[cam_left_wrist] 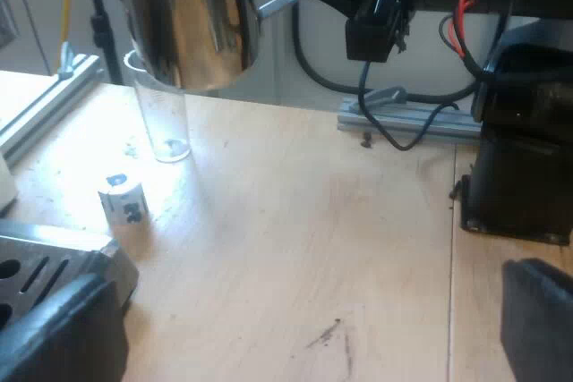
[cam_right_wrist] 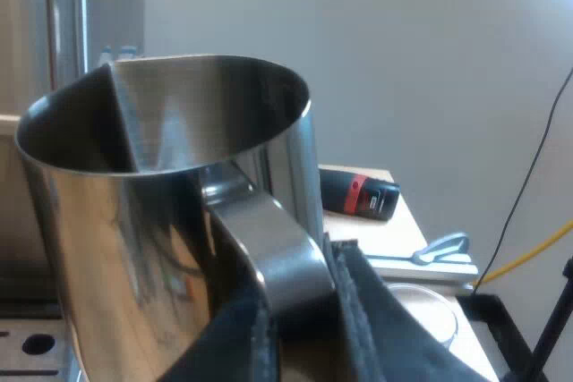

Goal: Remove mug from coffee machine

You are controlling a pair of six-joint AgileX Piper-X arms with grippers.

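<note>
A shiny metal mug (cam_right_wrist: 170,221) hangs in the air, tilted, with my right gripper (cam_right_wrist: 300,301) shut on its handle (cam_right_wrist: 269,239). From the left wrist view the same mug (cam_left_wrist: 192,15) hangs above the wooden table, over the measuring glass (cam_left_wrist: 163,118), held by the right arm's gripper (cam_left_wrist: 376,15). My left gripper (cam_left_wrist: 300,319) is low over the table, open, with nothing between its fingers (cam_left_wrist: 537,319). The espresso machine's slotted drip tray (cam_left_wrist: 36,266) lies beside one left finger. It also shows under the mug (cam_right_wrist: 27,346).
A small white cylinder with blue marks (cam_left_wrist: 123,200) stands on the table between the glass and the tray. A dark handle with a red band (cam_right_wrist: 358,194) lies on the table beyond the mug. A black block (cam_left_wrist: 519,158) and an aluminium rail (cam_left_wrist: 403,114) border the table.
</note>
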